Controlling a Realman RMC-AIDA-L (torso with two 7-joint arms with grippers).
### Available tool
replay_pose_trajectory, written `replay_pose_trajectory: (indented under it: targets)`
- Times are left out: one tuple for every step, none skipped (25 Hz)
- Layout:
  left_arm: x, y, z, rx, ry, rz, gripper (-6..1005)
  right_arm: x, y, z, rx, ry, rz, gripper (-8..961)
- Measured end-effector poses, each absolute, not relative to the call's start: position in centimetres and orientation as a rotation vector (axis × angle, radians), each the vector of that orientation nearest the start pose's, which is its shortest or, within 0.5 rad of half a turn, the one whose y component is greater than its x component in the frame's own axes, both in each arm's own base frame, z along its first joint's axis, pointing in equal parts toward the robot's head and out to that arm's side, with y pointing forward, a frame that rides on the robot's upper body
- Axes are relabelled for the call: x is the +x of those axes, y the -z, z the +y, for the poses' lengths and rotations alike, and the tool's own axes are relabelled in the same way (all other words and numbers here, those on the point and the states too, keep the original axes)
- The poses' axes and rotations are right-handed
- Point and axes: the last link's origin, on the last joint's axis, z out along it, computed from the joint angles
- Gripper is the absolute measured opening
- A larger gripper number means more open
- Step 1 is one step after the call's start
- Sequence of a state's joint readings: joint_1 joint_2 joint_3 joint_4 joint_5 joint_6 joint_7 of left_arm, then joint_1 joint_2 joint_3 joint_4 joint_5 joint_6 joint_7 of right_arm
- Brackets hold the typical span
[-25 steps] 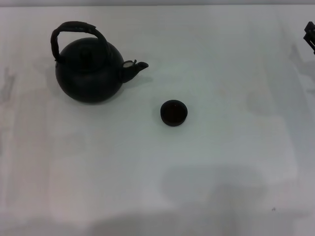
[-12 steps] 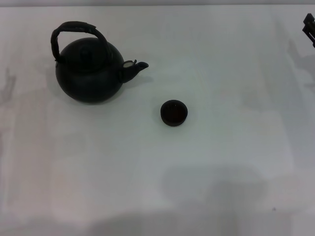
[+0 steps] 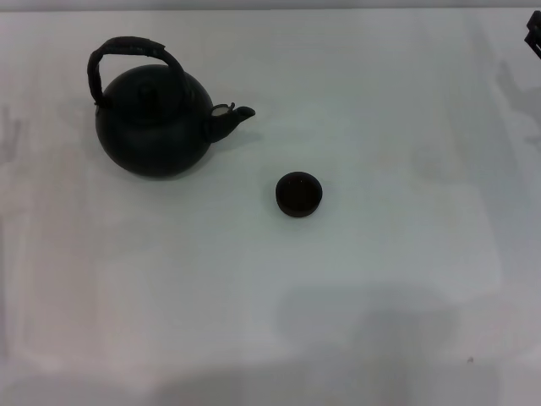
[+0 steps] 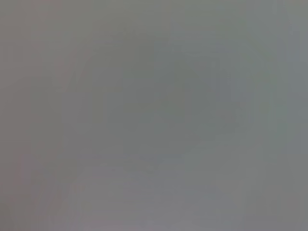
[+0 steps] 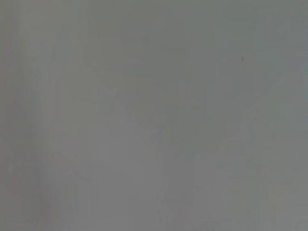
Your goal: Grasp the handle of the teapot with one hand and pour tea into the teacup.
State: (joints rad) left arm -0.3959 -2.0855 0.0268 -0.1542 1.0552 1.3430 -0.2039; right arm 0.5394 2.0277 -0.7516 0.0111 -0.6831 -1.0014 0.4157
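White table (image 3: 380, 279) holds one teapot (image 3: 152, 123), one teacup (image 3: 298, 194); right gripper (image 3: 533, 34) perhaps edging in, fingers unreadable.

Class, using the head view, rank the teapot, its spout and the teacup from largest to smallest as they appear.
1. teapot, by far the largest.
2. teacup.
3. spout, a little smaller than the teacup; the gap is small, so this ranking is less sure.

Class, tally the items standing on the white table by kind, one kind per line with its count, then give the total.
Teapot: 1
Teacup: 1
Total: 2
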Motion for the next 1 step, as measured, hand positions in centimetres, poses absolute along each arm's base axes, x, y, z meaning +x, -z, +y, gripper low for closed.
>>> replay_pose_trajectory:
  targets:
    - [-37.09, -1.55, 29.00, -1.194, 0.745, -0.716, 887, 36.47, -1.30, 35.54, -1.573, -0.618, 0.775, 844]
